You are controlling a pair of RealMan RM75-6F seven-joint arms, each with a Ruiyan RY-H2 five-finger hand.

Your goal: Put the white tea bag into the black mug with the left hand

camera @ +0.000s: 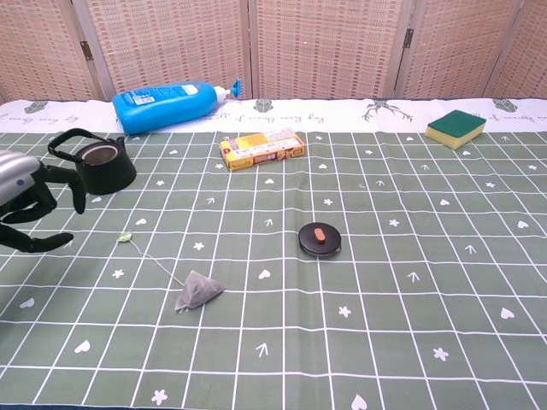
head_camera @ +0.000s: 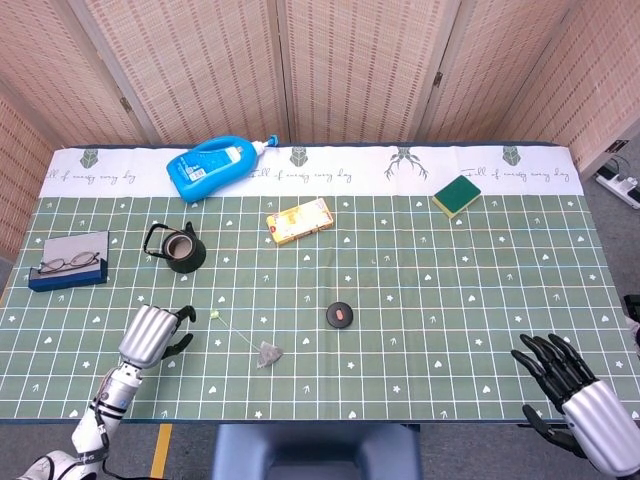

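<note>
Covering the tabletop (head_camera: 420, 300), a green grid-print cloth | left robot hand (head_camera: 152, 333) hovering, fingers apart, grasping nothing | right robot hand (head_camera: 575, 392) spread, released, well apart | black mug (head_camera: 179, 247) just beyond left robot hand, round, interior unclear | white tea bag (camera: 198, 290) pyramid-shaped mesh, string trailing toward left robot hand

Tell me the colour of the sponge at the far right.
The sponge is green over yellow, clearest in the chest view.

Your tea bag (head_camera: 268, 353) lies near the table's (head_camera: 440, 300) front edge, the mug (head_camera: 181, 248) behind it, toward the left edge.
</note>
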